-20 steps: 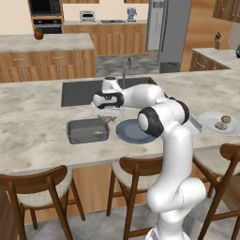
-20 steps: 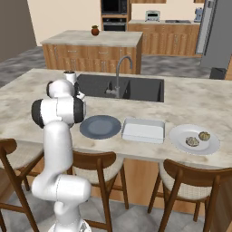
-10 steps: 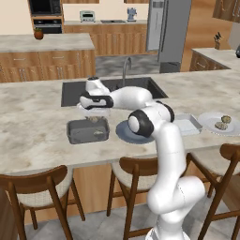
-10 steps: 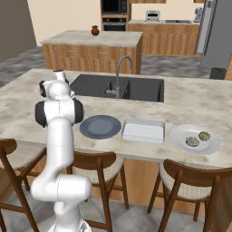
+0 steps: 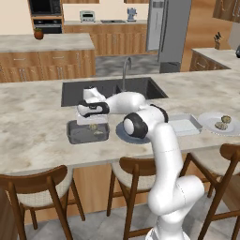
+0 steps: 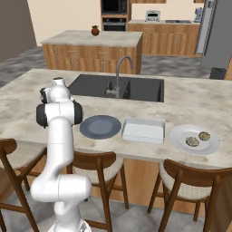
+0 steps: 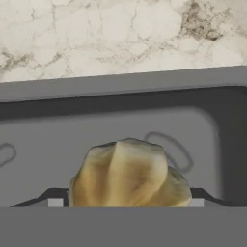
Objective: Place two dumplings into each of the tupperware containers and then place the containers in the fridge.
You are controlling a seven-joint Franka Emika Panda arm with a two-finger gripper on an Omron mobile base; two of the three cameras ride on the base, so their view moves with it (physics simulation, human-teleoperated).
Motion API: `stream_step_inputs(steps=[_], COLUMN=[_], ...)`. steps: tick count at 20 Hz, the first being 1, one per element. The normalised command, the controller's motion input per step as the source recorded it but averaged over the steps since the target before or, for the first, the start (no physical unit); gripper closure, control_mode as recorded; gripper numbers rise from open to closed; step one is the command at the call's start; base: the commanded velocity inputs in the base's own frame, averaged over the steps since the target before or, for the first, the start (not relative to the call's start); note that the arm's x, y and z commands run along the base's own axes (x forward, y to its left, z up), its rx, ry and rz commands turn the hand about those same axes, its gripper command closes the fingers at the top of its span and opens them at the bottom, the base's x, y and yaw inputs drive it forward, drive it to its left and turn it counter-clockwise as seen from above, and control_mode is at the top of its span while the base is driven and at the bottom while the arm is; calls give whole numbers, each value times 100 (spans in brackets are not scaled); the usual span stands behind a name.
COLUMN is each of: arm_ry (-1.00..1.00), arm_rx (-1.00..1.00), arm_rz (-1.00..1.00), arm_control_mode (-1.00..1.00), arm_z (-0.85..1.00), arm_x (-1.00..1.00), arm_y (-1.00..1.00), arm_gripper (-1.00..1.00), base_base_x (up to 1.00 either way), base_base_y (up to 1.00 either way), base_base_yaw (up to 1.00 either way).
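One dumpling [image 7: 129,173] sits between wide-spread jaws, over the grey tupperware container [image 5: 87,133] on the bench [image 5: 33,136]; grip unclear. Second container [image 6: 143,130] and fridge [image 5: 168,32] lie well apart.

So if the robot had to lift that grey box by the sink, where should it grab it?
Probably one long wall of the grey tupperware container, pinched from straight above. It sits flat and open-topped on the counter, so the rim is reachable, and the one dumpling inside lies mid-floor, away from the walls.
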Motion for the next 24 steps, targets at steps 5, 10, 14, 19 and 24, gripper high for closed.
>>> stream_step_inputs(steps=[5, 10, 14, 19, 24], arm_ry=[0, 0, 0, 0, 0], arm_rx=[0, 0, 0, 0, 1], arm_rz=[3, 0, 0, 0, 0], arm_control_mode=[-100, -100, -100, -100, -100], arm_z=[-15, 8, 33, 25, 6], arm_x=[0, 0, 0, 0, 0], arm_y=[1, 0, -7, -17, -77], arm_gripper=[-100, -100, -100, -100, -100], base_base_x=[0, 0, 0, 0, 0], base_base_y=[0, 0, 0, 0, 0], base_base_yaw=[0, 0, 0, 0, 0])
